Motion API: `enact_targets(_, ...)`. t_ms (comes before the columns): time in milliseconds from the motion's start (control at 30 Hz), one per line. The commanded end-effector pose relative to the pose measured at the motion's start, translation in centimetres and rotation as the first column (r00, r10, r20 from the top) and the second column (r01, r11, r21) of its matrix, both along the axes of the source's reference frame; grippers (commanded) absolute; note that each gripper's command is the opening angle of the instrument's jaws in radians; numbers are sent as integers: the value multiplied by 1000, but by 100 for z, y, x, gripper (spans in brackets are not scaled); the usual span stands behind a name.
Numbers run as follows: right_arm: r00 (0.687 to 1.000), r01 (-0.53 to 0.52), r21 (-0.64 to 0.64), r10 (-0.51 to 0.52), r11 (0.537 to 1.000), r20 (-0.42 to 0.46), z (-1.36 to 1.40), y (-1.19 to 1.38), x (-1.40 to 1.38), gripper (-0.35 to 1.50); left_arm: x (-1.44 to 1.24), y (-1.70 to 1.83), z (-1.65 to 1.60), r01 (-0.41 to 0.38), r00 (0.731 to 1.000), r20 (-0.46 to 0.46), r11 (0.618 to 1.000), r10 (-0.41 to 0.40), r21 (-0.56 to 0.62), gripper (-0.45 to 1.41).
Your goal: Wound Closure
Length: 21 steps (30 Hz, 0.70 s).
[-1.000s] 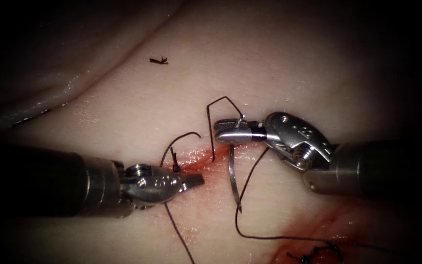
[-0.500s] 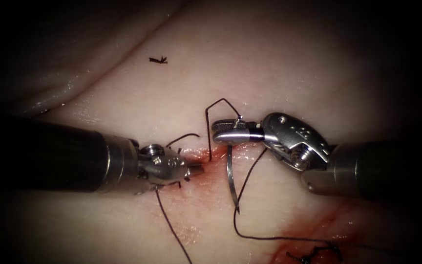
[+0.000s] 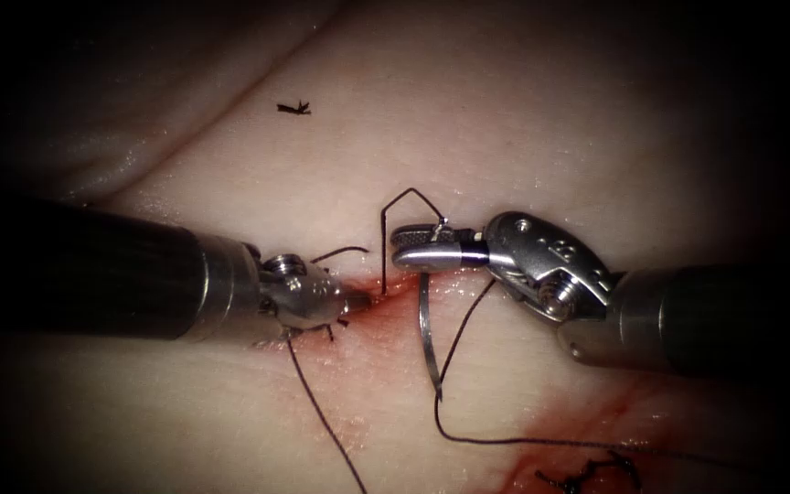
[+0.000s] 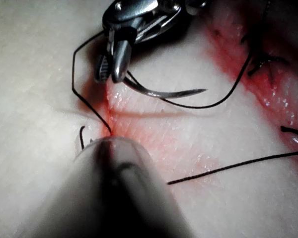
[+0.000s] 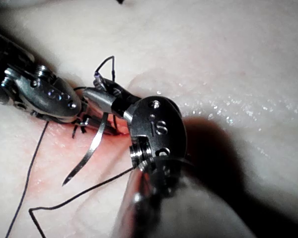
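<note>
My right hand [image 3: 401, 251] grips the needle [image 3: 427, 334] near its thread end, clear of the tissue [image 3: 541, 137]; my left hand [image 3: 351, 298] has its tip at the cut [image 3: 386, 293].

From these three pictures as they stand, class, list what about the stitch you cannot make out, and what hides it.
1. Left tool: what its tip grips, if anything. Endoscope view: the tip presses into the red fluid; left wrist view: its own shaft covers it.
2. Thread: cut off by the endoscope view's lower edge.
3. Right tool holds the needle at its blunt end; the thread's join there is too small to tell.
</note>
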<state>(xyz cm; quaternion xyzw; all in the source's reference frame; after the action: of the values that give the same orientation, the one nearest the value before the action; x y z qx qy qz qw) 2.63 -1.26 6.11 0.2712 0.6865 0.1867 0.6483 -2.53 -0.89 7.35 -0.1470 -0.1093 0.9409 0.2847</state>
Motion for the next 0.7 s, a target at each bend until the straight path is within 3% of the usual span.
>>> enact_targets(33,1000,2,0,-2,1000,-2,5,-5,8,-35,-6,-4,5,-1,1000,6,1000,1,2,-43)
enact_targets(67,1000,1,0,-1,1000,-2,5,-5,9,-35,-6,-5,6,-11,1000,-1,1000,11,16,-43)
enact_targets(133,1000,-2,-14,2,1000,-2,7,-6,11,-35,-8,-10,7,-40,999,-16,997,42,66,-15)
enact_targets(167,1000,-3,-33,3,999,-6,8,-6,13,-35,-9,-11,7,-51,998,-22,995,53,86,15)
enact_targets(200,1000,-3,-33,3,999,-6,8,-6,13,-35,-9,-11,7,-51,998,-22,995,53,86,15)
enact_targets(233,1000,-9,-64,8,998,-8,11,-6,16,-35,-10,-11,7,-58,998,-23,993,61,103,46)
enact_targets(300,1000,-9,-99,7,995,-16,15,-7,21,-35,-11,-10,6,-64,997,-33,992,68,113,62)
enact_targets(567,998,-43,-299,27,953,-56,31,-2,34,-35,-13,-13,3,-66,997,-22,989,70,129,84)
enact_targets(700,993,-103,-423,72,900,-89,30,10,32,-35,-17,-17,-4,-65,998,-17,988,68,140,78)
